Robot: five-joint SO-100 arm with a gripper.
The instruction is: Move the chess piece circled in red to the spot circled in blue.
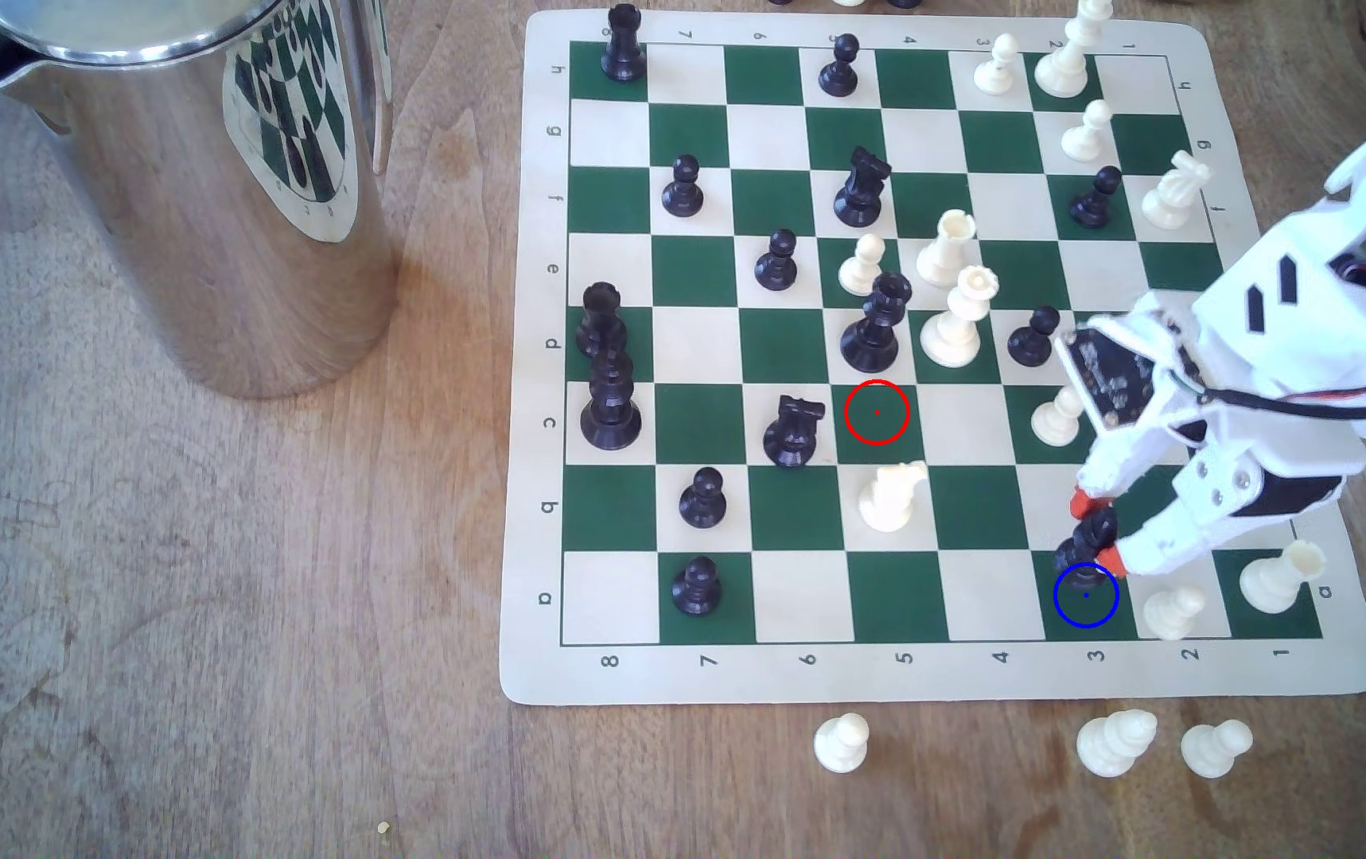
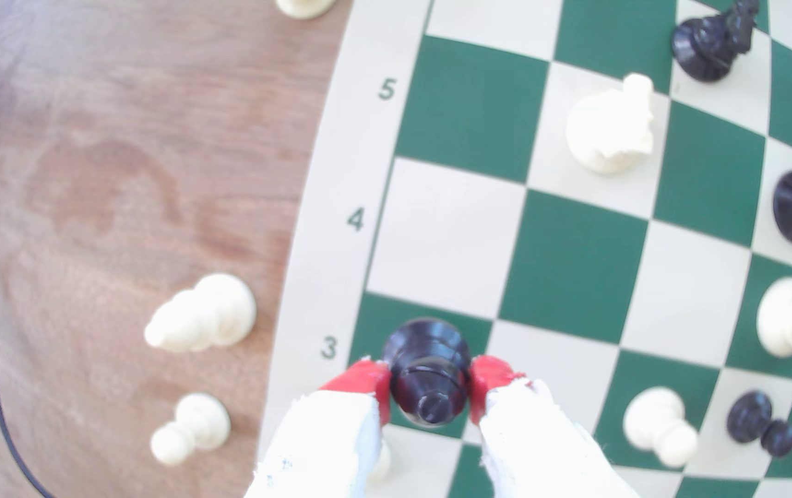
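Note:
The small black chess piece (image 1: 1084, 541) (image 2: 427, 373) is pinched between my gripper's (image 1: 1099, 533) (image 2: 430, 388) red fingertips (image 2: 365, 378), so the gripper is shut on it. The piece leans a little. Its round base is over the far edge of the blue-ringed dark green square (image 1: 1088, 609) in the board's near row, file 3. I cannot tell whether the base touches the board. The red-ringed green square (image 1: 877, 411) near the board's middle has nothing on it.
A white pawn (image 1: 1171, 611) and a white rook (image 1: 1278, 578) stand close on the exterior view's right of the blue ring. Another white pawn (image 1: 1055, 417) sits beside my arm. Three white pieces (image 1: 1115, 741) lie off the near edge. A steel jug (image 1: 192, 190) stands far left.

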